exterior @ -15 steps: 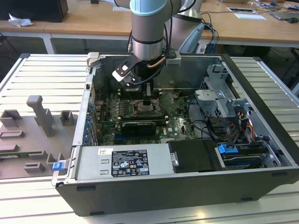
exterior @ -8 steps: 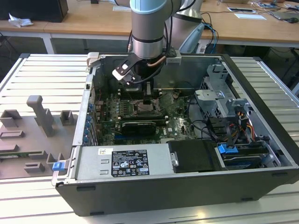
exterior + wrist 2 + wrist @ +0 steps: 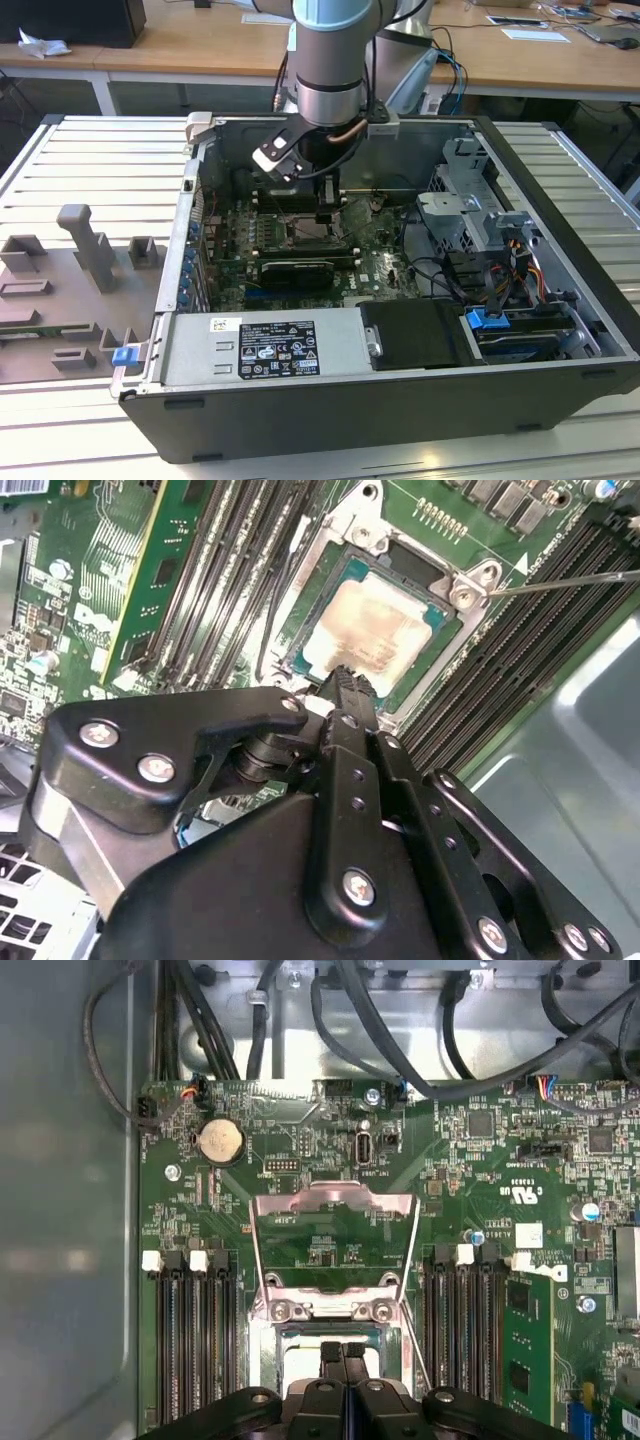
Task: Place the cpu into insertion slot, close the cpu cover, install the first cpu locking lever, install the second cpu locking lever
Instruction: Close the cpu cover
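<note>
Arm hangs down into an open black metal case (image 3: 400, 410), gripper (image 3: 327, 212) low over the green board (image 3: 380, 265). Second wrist view: cpu (image 3: 375, 625) lies flat in the slot (image 3: 330, 535). It is a square chip with a pale beige matte metal top, slightly smudged, and a green edge around it. The slot has a silver stamped rim with screw lugs at the corners.

Claw (image 3: 345, 680) is clenched, its black ribbed fingers pressed together with nothing between them. The tip is right at the cpu's near edge; can't tell if it touches.

First wrist view: cover (image 3: 335, 1203) is flipped up and open, not yet closed. It is a thin shiny silver frame, and the board shows through its square window. It hinges at two screws just above the claw (image 3: 345, 1352).

A thin steel wire lever (image 3: 560, 580) sticks out from the slot's corner lug, across the long black ribbed memory slots (image 3: 190, 1340), which have white end clips. A round silver coin cell (image 3: 220, 1142) sits further up the board, well apart from the slot.
</note>
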Robot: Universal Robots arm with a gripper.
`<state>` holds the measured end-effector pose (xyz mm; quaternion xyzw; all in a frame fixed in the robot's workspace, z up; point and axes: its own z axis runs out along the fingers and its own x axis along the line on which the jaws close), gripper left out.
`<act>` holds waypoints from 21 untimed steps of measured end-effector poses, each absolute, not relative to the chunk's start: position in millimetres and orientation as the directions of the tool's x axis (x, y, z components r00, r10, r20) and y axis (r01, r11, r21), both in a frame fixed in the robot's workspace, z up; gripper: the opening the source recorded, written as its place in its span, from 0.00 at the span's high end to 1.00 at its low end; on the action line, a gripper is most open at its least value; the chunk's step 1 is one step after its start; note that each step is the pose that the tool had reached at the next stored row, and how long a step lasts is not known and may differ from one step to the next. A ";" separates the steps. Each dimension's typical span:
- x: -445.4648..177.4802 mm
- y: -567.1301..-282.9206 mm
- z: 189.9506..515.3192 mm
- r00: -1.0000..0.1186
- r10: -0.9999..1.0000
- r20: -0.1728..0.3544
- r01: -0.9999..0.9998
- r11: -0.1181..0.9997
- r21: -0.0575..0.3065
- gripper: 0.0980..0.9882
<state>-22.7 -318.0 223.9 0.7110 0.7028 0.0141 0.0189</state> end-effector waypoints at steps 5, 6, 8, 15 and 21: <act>-22.6 -318.0 230.8 0.012 1.000 -0.006 0.999 -0.011 0.047 0.99; -22.2 -317.9 230.8 0.011 1.000 -0.006 0.999 -0.011 0.047 0.99; -19.6 -318.0 231.0 0.012 1.000 -0.006 0.999 -0.011 0.045 0.99; -13.5 -318.0 232.0 0.012 1.000 -0.007 0.999 -0.011 0.041 0.99; -9.5 -318.0 237.7 0.012 1.000 -0.007 0.999 -0.011 0.040 0.99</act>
